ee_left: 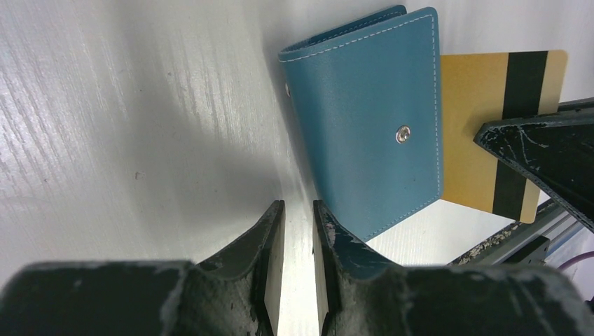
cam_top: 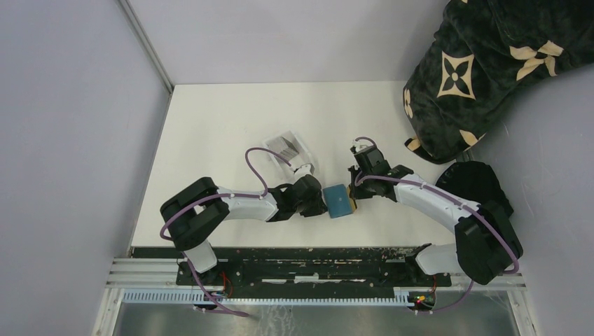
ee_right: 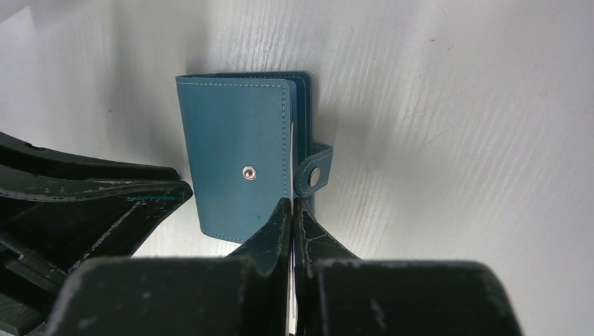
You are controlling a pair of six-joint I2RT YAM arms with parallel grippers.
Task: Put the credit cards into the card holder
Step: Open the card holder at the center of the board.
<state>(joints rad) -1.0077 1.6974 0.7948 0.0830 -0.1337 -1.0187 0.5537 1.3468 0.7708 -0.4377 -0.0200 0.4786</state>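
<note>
- Fingers of the left gripper [ee_left: 298,210] stand a narrow gap apart, with only bare table [cam_top: 224,126] showing between them, so they clamp nothing. The gripper sits low at 9 o'clock of the card holder, 1 finger just beside its corner. It is probably there as a stop, so a push cannot slide the holder away.
- Between the 2 grippers the teal card holder [ee_left: 364,119] lies folded on the table. Its snap tab [ee_right: 315,175] is undone and juts from the open side, which leaves the pockets reachable.
- At the holder's 3 o'clock edge a gold card [ee_left: 469,91] with a black stripe is tucked partly behind the cover, and most of it shows. I judge the insertion begun, not finished.
- Fingers of the right gripper [ee_right: 291,206] are pressed together on that card, a thin line between them. Holding the outer end leaves the free end to enter the fold.
- At 11 o'clock of the holder a clear tray [cam_top: 306,157] keeps the greyish cards [cam_top: 284,147]. A patterned fabric [cam_top: 476,63] at 1 o'clock and a black round object [cam_top: 476,183] at 3 o'clock lie well apart and block nothing. The loose cover and tab crowd the slot most.
</note>
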